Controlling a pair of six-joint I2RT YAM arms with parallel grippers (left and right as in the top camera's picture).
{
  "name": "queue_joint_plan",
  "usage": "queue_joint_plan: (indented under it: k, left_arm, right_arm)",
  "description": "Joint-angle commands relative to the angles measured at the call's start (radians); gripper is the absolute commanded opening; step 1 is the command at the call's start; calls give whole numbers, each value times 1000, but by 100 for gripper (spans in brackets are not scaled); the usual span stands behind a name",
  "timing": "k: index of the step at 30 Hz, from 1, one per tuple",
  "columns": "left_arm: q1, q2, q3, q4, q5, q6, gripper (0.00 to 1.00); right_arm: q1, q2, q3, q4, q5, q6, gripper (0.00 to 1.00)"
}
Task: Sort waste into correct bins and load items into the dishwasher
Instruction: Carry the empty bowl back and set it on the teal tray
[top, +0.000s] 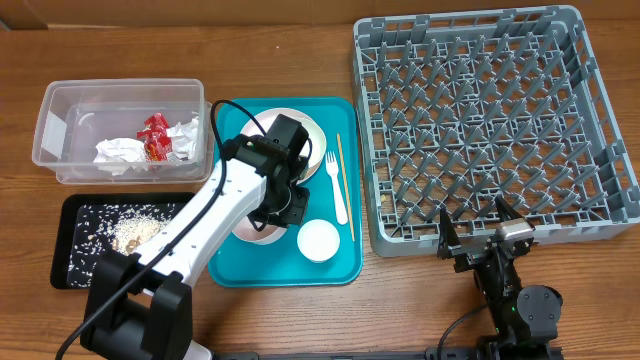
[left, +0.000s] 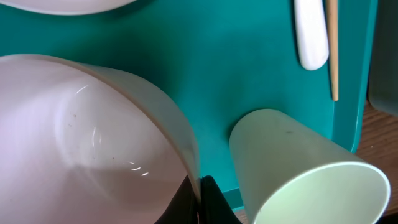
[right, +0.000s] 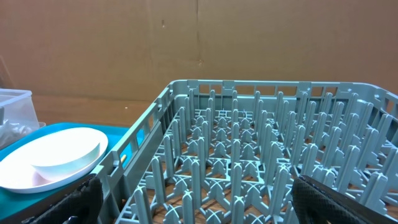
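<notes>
My left gripper (left: 200, 200) is shut on the rim of a pale pink bowl (left: 81, 143), one finger inside the wall and one outside. The bowl (top: 252, 232) sits at the teal tray's front left, largely under the arm. Beside it stands a small white cup (top: 319, 240), which lies close on the right in the left wrist view (left: 298, 174). A white fork (top: 335, 190), a thin wooden stick (top: 345, 185) and a white plate (top: 305, 135) also lie on the tray. My right gripper (top: 480, 235) stands open and empty at the front edge of the grey dish rack (top: 495, 125).
The clear tub (top: 60, 130) at the left holds a red wrapper (top: 155, 140) and white napkins (top: 120, 152). The black tray (top: 80, 270) below it carries rice scraps (top: 135, 230). The teal tray (top: 340, 265) lies between these bins and the rack (right: 261, 155).
</notes>
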Motion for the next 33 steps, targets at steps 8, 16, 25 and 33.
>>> queue_joint_plan:
  k: [8, 16, 25, 33]
  left_arm:
    - [-9, 9, 13, 16, 54, -29, 9]
    - [-10, 9, 13, 21, 55, -29, 9]
    - [-5, 6, 26, 26, 9, -26, 4]
    - [43, -1, 296, -156, -153, -6, 4]
  right_arm:
    - [-5, -8, -11, 5, 8, -3, 100]
    - [-5, -8, -11, 5, 8, -3, 100]
    - [-5, -8, -11, 5, 8, -3, 100]
    - [-5, -8, -11, 5, 8, -3, 100]
